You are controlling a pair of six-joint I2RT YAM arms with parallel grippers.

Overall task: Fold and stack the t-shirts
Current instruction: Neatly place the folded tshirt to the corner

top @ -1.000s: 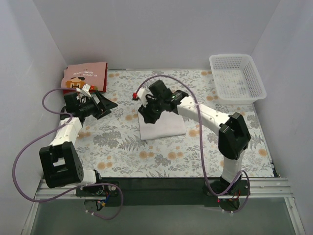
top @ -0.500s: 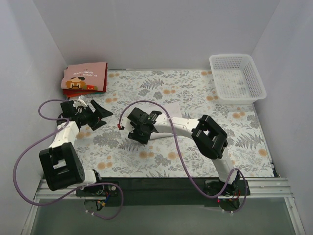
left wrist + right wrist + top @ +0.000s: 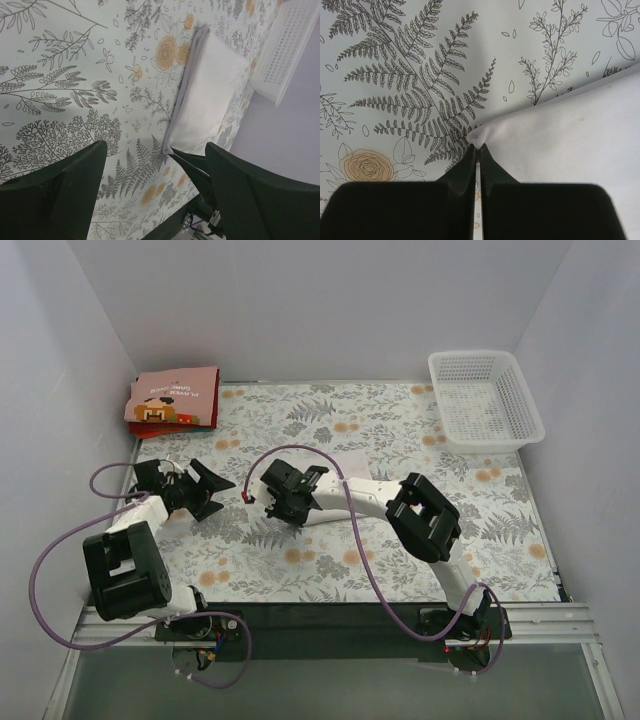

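Now right claw (image 3: 477,148) pinches shut on white t-shirt (image 3: 560,145) corner; left claw (image 3: 156,147) gapes.

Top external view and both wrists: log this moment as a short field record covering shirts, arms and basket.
white t-shirt: folded flat, mid-scene
right gripper: jaws shut, pinching a corner of the white t-shirt
left gripper: jaws open, holding nothing, left of the white t-shirt
pink t-shirt: folded, on top of the red t-shirt, far left corner
basket: far right corner, apart from all shirts
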